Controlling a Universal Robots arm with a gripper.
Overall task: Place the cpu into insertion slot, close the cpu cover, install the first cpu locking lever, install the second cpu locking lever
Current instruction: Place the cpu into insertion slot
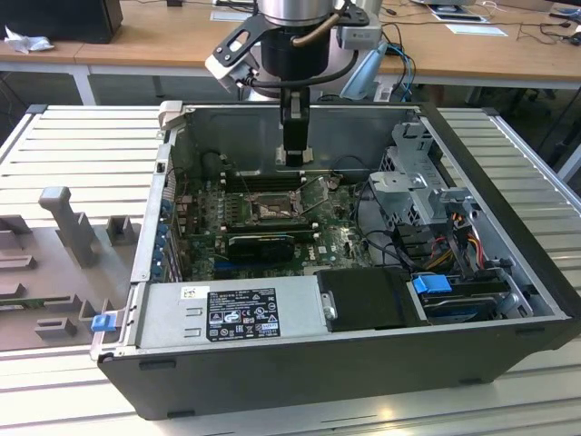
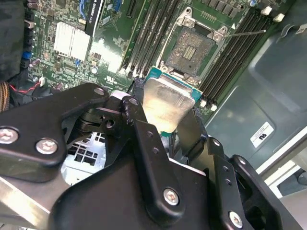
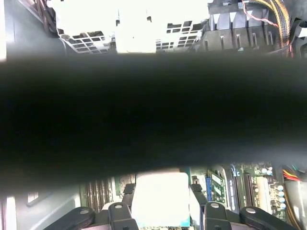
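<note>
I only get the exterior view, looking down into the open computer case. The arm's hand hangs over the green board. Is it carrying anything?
Observer: Yes. In the second wrist view the hand is shut on the cpu, a flat silvery square gripped on two opposite edges.
Operator: Is the place it goes into free?
Observer: The insertion slot shows a dark, bare centre inside its metal rim, with no chip in it.
Operator: So the chip isn't in yet?
Observer: No. The cpu is in the hand, clear of the slot, and the whole slot centre is open to view beyond the chip's edge.
</note>
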